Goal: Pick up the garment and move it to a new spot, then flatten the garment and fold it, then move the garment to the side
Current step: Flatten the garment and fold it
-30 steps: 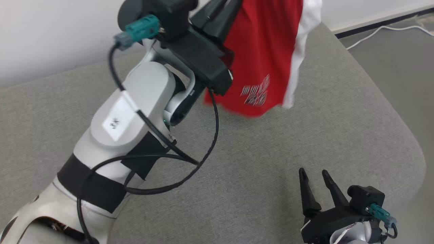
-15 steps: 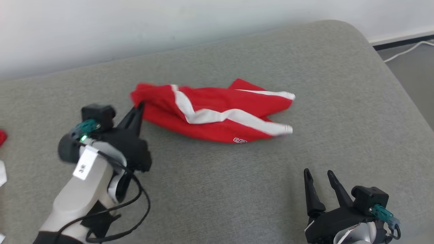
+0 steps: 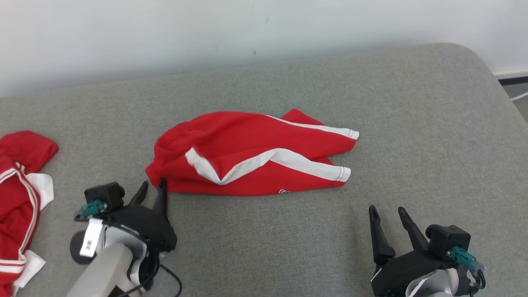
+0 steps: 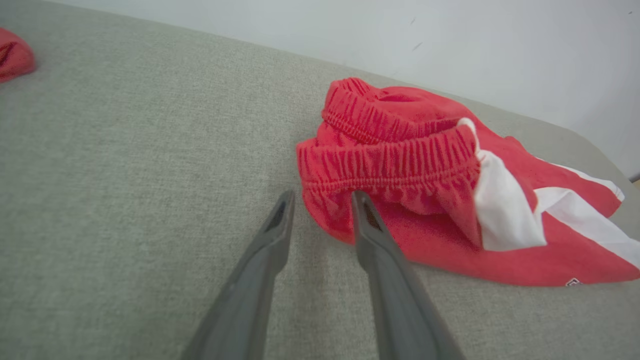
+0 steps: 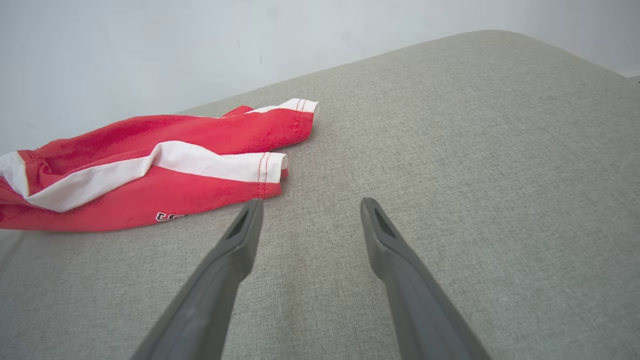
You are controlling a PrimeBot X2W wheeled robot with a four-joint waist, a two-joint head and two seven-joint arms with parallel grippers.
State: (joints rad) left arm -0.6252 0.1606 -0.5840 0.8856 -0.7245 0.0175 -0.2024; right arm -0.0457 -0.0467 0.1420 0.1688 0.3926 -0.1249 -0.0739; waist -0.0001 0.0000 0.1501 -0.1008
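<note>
I see the red shorts with white side stripes [image 3: 251, 159] lying crumpled at the centre of the frame on the grey fabric cushion [image 3: 412, 123], elastic waistband toward the left. My left fingers [image 3: 161, 194], lower left, stand narrowly parted with nothing between them, one tip at the waistband's edge. My right fingers [image 3: 378, 237], lower right, are spread wide and empty, near the hem. Another red-and-white garment [image 3: 20, 185] lies at the left edge.

Your right hand [image 5: 311, 201] hangs with fingers spread and empty over the grey cushion [image 5: 475, 150]. The red garment [image 5: 150, 175] lies crumpled toward its far edge, hem just beside one fingertip.
</note>
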